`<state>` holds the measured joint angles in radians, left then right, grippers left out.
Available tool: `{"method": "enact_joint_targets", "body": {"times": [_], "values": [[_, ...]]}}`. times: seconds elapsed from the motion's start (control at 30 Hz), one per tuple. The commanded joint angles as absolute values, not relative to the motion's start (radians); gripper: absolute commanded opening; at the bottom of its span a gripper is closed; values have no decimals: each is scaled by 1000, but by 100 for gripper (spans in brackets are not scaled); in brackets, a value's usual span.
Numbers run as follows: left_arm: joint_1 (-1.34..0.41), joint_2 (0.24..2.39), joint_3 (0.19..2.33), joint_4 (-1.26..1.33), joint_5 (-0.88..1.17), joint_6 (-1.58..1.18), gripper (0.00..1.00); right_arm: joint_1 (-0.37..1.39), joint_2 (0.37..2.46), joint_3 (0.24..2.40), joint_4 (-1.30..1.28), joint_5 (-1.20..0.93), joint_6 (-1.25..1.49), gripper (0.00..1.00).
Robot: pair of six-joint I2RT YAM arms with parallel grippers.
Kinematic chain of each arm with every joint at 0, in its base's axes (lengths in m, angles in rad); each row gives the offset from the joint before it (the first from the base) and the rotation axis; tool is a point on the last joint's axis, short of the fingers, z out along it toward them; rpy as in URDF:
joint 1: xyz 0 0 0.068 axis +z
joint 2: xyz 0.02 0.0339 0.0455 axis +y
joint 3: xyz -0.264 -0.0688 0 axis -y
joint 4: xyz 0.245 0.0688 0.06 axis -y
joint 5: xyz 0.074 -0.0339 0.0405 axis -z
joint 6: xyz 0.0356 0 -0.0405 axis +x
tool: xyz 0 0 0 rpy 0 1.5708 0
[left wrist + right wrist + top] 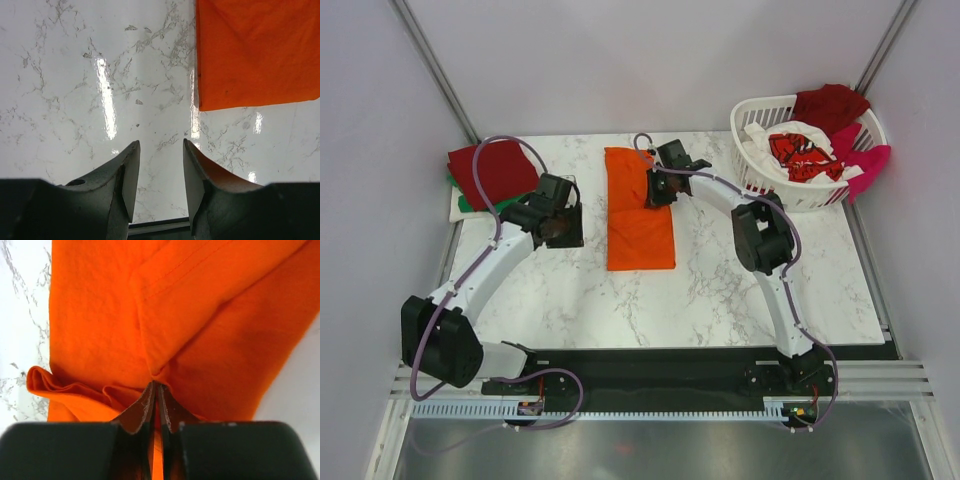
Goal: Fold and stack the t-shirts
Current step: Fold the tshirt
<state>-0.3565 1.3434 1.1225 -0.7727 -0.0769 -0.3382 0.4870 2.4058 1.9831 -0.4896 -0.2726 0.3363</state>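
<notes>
A bright orange t-shirt (638, 212) lies in a long strip in the middle of the marble table (740, 300). My right gripper (657, 190) reaches down onto its right side. In the right wrist view that gripper (156, 386) is shut on a pinched fold of the orange cloth (210, 315). My left gripper (563, 222) hovers left of the shirt. Its jaws (160, 145) stand open over bare marble with nothing between them, and a corner of the orange shirt (255, 50) shows at the upper right. A folded dark red shirt (492, 172) lies at the far left on green cloth (465, 203).
A white slatted basket (760, 112) stands at the back right. It holds a white shirt with red print (800, 152), a dark red one (830, 103) and a magenta one (865, 165) hanging over its rim. Walls close in behind and on both sides.
</notes>
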Motion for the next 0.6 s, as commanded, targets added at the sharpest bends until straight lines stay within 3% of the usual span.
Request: {"method": "enact_joint_targets", "body": {"times": [0.0,0.1,0.3,0.4,0.57], "values": [[-350,1345,1114,-724,-90,-305,46,483,2292,2017,-459,-207,252,15],[-350,1332,1106,-718,-91,-319,46,483,2183,1976,-446,-161,238,18],[-350,1341,1120,-700,-17,-373,45,483,1964,1641,-348,-167,296,24],[-351,1379,1143,-673,38,-425,44,482,1925,1524,-264,-247,322,20],[-351,1502,1216,-579,97,-472,39,480,1995,1508,-201,-398,365,10]]}}
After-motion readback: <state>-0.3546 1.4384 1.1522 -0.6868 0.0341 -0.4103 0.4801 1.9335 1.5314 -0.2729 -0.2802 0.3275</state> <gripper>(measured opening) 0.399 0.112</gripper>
